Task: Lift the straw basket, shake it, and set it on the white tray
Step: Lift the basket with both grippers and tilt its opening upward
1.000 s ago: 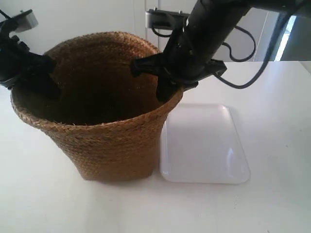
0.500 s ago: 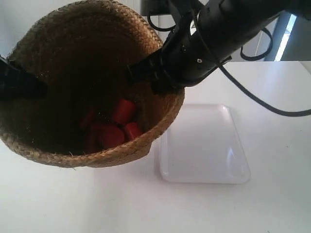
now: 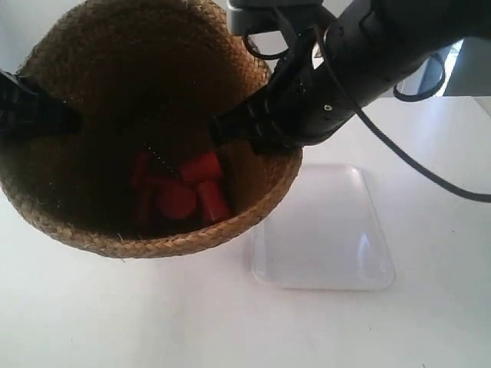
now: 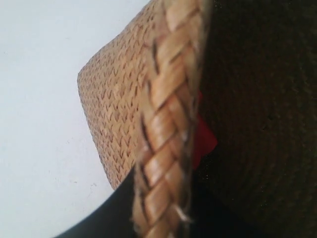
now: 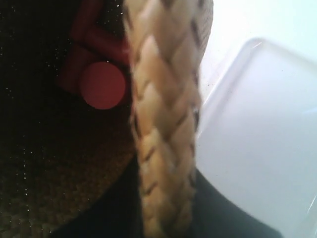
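Both left claw (image 4: 163, 213) and right claw (image 5: 166, 208) pinch the straw basket (image 3: 92, 230) rim; keep your shakes small, red cylinders (image 3: 201, 167) inside.

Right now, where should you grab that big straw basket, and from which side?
By the thick braided rim of the basket, from above, at two opposite sides, one jaw inside the wall and one outside. The body is probably too wide and round to squeeze, but the rim is a firm edge that jaws can pinch.
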